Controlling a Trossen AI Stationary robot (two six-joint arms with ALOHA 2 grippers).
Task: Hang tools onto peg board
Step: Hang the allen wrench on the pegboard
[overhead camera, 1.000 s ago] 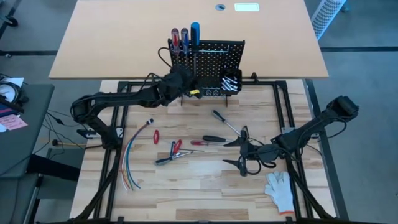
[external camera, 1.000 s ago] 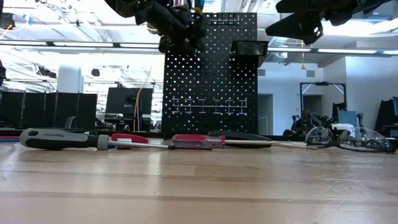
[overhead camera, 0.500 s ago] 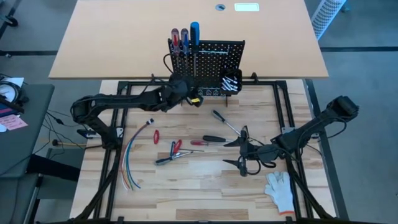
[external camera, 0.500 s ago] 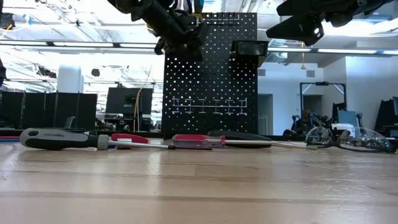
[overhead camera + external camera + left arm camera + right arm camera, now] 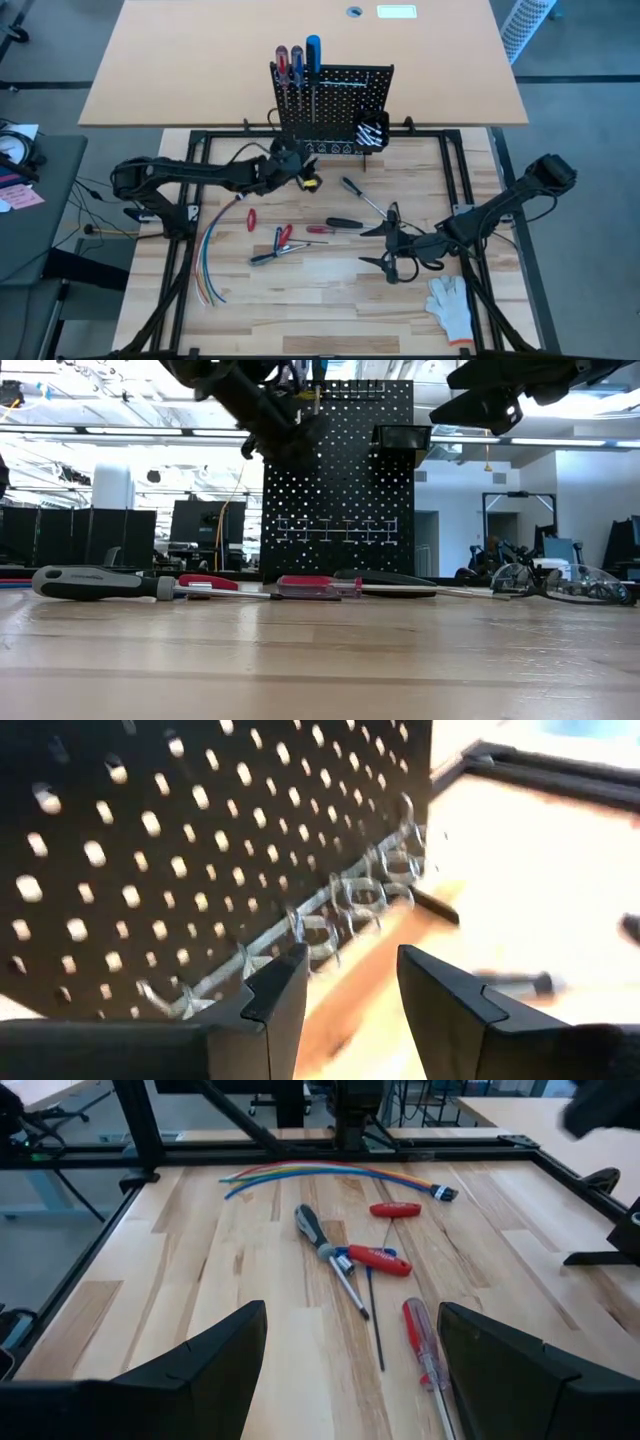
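The black peg board point(image 5: 335, 100) stands upright at the table's far edge, with three screwdrivers point(image 5: 297, 60), red- and blue-handled, hanging at its top left and a small bin point(image 5: 372, 132) at its lower right. My left gripper point(image 5: 300, 174) is open and empty, just in front of the board's lower left; the left wrist view point(image 5: 350, 990) shows the board's wire holder row point(image 5: 340, 910) ahead. My right gripper point(image 5: 390, 245) is open and empty above the table's right middle. Loose tools lie flat on the table: a black-handled screwdriver point(image 5: 358, 194), a red-handled tool point(image 5: 283, 240) and a grey-handled screwdriver point(image 5: 320, 1240).
A small black screwdriver point(image 5: 342, 223), a red screwdriver point(image 5: 318, 230) and a red T-handle tool point(image 5: 251, 218) lie mid-table. Coloured wires point(image 5: 205, 262) lie at the near left, a white glove point(image 5: 450, 300) at the near right. A black frame point(image 5: 180, 220) borders the table.
My left gripper has drawn back from the peg board's upper left toward the table's near edge and has come down a little. The three screwdrivers stay hanging on the board.
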